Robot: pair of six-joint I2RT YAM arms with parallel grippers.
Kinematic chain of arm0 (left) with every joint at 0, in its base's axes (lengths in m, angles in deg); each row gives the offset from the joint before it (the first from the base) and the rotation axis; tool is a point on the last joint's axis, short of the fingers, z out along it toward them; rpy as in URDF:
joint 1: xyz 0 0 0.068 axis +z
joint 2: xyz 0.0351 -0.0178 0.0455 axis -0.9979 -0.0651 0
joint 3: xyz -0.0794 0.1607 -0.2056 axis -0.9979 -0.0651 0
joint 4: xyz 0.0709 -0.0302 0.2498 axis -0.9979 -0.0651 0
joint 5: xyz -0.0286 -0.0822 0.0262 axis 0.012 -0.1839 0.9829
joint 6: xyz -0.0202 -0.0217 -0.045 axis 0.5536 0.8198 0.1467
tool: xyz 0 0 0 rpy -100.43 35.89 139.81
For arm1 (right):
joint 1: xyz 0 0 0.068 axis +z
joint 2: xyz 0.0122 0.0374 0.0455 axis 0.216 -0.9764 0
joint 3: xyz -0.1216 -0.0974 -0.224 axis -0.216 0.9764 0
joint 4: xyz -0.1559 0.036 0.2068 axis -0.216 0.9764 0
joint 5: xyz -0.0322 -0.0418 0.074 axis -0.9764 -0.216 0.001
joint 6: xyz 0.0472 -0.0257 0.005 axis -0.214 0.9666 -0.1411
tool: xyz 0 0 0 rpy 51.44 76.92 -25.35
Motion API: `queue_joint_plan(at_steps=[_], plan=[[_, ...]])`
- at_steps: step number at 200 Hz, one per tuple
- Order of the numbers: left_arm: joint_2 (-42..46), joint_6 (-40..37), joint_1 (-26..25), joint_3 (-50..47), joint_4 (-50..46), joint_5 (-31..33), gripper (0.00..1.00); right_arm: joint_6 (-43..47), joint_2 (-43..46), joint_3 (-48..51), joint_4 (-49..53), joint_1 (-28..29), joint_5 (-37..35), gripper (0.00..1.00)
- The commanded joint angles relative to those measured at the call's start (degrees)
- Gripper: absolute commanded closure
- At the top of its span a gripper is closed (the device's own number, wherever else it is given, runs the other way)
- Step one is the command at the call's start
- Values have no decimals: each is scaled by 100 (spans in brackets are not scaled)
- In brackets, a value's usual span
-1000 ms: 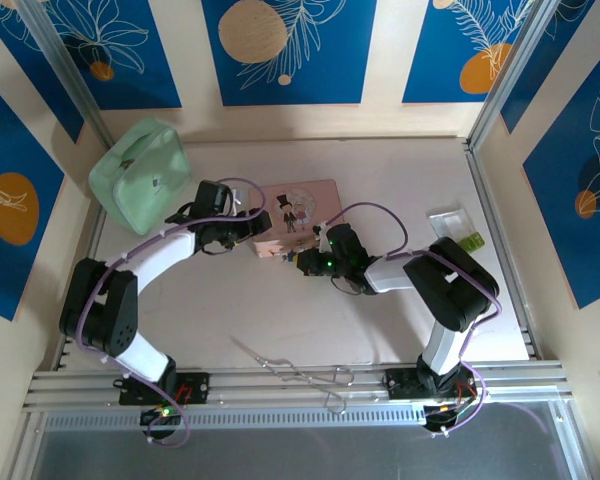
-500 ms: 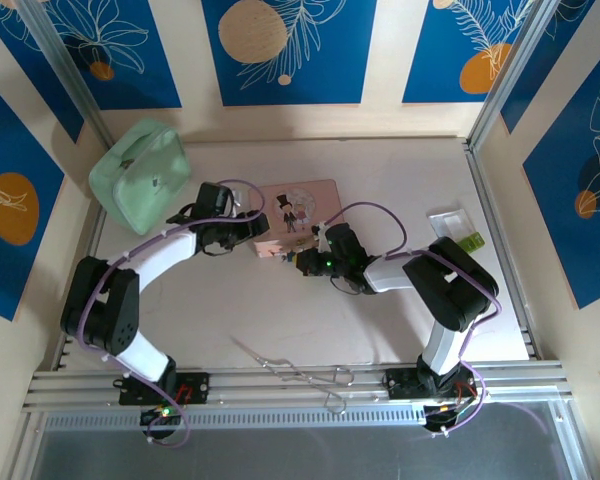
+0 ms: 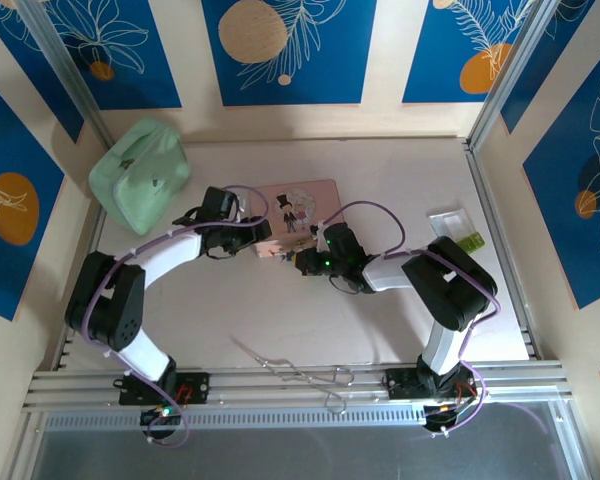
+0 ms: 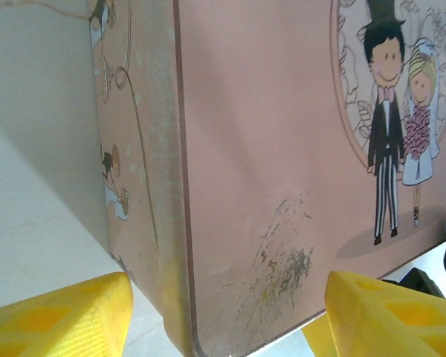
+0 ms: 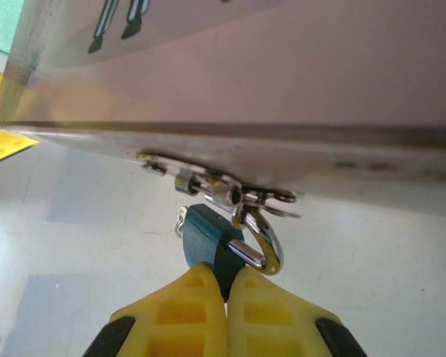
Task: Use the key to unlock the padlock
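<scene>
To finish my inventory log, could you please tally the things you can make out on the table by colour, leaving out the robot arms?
Green: 2, mint soft pouch, small green tab
Pink: 1, pink picture box
Blue: 1, small blue-bodied padlock
Silver: 1, thin metal forceps
White: 1, shallow white tray
Total: 6

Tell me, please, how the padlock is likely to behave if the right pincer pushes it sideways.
The padlock would probably pivot rather than resist, since it is held only by its silver shackle through the hasp on the pink box. Its smooth, small body looks slippery, so it may twist aside. It seems light beside the box, which would likely stay put.
</scene>
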Motion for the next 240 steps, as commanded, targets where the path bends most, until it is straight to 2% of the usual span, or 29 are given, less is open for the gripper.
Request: queue_joint_plan(at_steps=[1,240], plan=[[-150,67,-55,-37,83,12,33,-237,-351,86,997,91,172,100],[-263,58,-34,29,-146,275,41,-167,-72,171,1314,-5,105,100]])
